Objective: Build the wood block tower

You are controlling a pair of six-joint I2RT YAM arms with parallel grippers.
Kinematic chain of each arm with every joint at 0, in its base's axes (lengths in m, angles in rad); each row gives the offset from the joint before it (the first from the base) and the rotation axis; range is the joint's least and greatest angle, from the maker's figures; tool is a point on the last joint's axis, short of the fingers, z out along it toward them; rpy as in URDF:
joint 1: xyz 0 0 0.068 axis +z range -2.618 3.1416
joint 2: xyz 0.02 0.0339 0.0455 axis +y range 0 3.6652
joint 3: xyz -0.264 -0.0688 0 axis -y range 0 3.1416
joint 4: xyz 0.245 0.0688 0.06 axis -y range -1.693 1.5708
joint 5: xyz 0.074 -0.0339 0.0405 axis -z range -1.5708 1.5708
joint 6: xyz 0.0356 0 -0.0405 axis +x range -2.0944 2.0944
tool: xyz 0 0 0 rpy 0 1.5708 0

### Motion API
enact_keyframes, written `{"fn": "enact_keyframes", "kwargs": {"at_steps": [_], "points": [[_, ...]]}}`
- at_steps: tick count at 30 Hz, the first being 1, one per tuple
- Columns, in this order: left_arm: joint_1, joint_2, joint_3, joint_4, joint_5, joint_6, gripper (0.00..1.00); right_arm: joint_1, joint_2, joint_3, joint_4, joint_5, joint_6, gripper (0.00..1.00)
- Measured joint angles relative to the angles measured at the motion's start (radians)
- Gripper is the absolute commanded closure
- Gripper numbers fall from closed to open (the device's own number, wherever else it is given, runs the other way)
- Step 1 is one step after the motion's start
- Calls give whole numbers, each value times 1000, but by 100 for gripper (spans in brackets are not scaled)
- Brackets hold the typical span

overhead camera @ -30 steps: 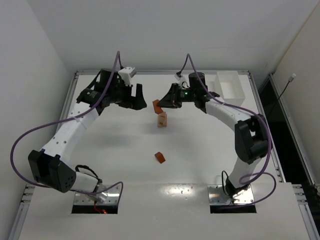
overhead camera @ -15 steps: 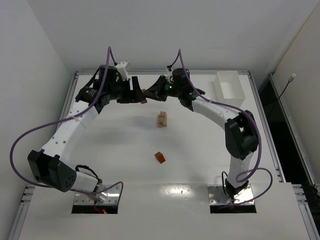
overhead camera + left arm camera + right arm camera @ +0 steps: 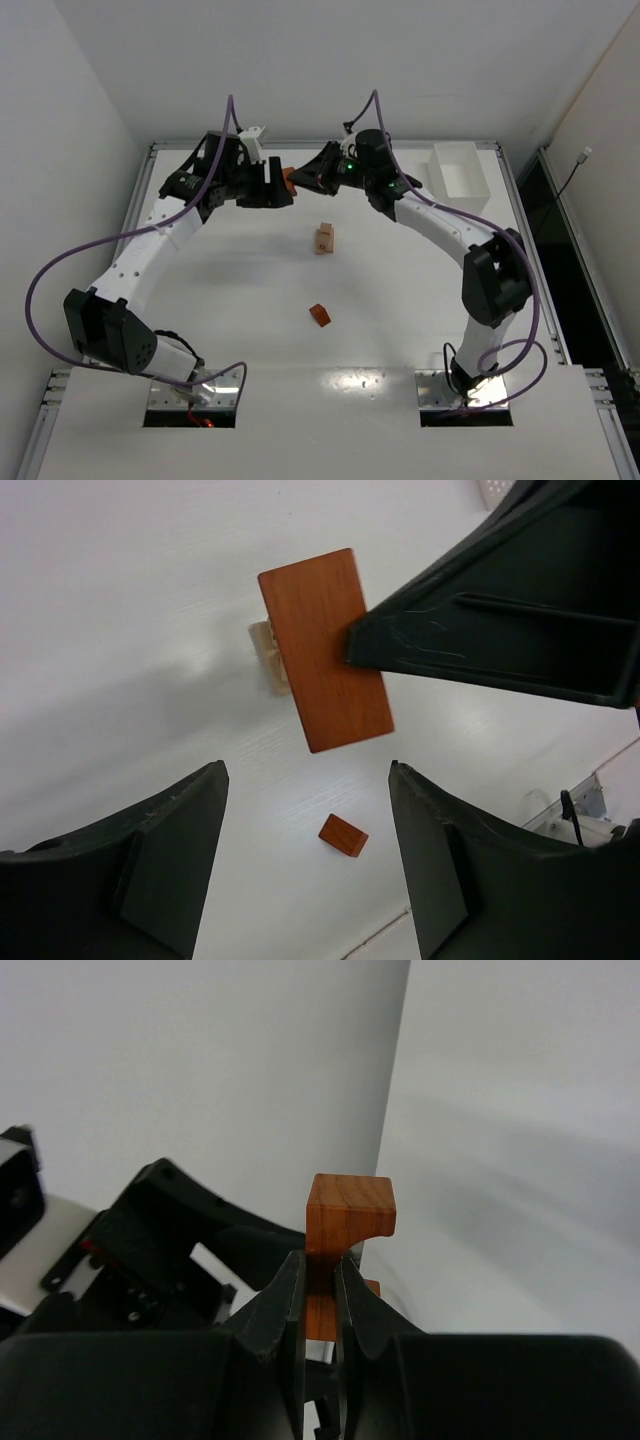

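Observation:
A short stack of pale tan blocks (image 3: pixel 324 238) stands mid-table. A small orange wedge (image 3: pixel 319 315) lies nearer the arms; it also shows in the left wrist view (image 3: pixel 343 835). My right gripper (image 3: pixel 296 180) is shut on an orange arch block (image 3: pixel 348 1222), held in the air at the far side of the table. In the left wrist view the arch (image 3: pixel 324 648) hangs just in front of my left gripper (image 3: pixel 308 780), which is open and empty. The left gripper (image 3: pixel 276 190) faces the right gripper tip to tip.
A white rectangular tray (image 3: pixel 461 176) stands at the far right corner. The table's far edge runs just behind both grippers. White walls close in on the left and back.
The right gripper has carried the orange arch from above the tan stack leftward and farther back, up to the left gripper. The left gripper has shifted slightly toward it.

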Motion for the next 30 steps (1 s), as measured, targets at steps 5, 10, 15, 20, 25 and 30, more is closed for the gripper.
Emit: {"fn": "enact_keyframes", "kwargs": {"at_steps": [5,10,15,20,25,30], "points": [[0,6,0,0,11,8,38,1,-43,-8,15,-8,6,100],[0,11,1,0,28,13,38,1,-55,-33,25,-12,6,100],[0,11,1,0,51,14,38,1,-55,-51,25,-12,5,100],[0,11,1,1,68,13,38,1,-55,-53,26,-11,3,100],[0,11,3,2,76,4,38,12,-54,-53,25,-3,-2,100],[0,12,23,6,82,-6,38,30,-51,-53,25,2,-3,100]]}}
